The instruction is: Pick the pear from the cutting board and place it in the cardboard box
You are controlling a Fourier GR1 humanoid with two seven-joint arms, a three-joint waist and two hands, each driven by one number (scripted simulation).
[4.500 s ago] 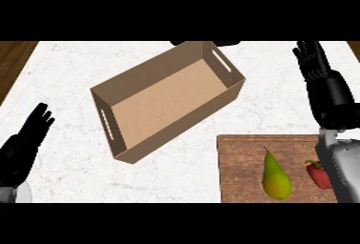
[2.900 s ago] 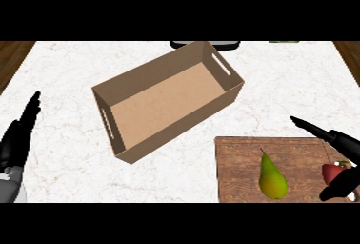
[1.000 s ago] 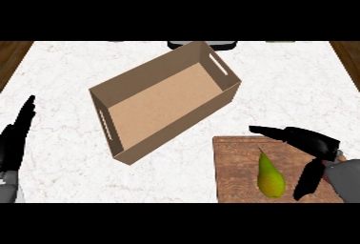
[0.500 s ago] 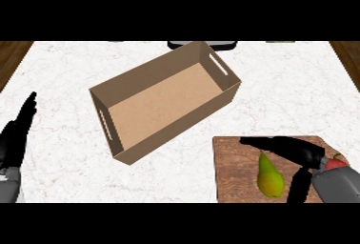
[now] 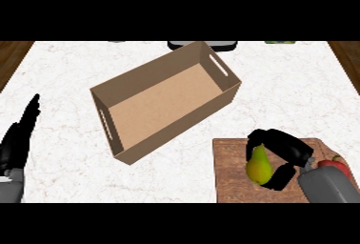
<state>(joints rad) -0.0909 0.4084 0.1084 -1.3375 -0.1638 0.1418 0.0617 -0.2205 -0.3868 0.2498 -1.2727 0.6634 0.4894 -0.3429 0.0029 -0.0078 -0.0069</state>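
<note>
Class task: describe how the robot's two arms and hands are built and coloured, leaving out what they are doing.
Both arms end in black hands with slim, jointed-looking fingers and a thumb. The right hand joins a smooth light grey forearm of rounded, boxy shape. The left hand meets a similar grey forearm at the lower left edge. No cables, markings or sleeves are visible.

Black right hand point(image 5: 283, 151), black left hand point(image 5: 18, 139), smooth grey forearms behind each

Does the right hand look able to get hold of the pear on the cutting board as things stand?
Probably yes. The right hand is already at the pear on the cutting board, fingers and thumb curling around it, and nothing lies between them. The red fruit sits off to the side.
</note>
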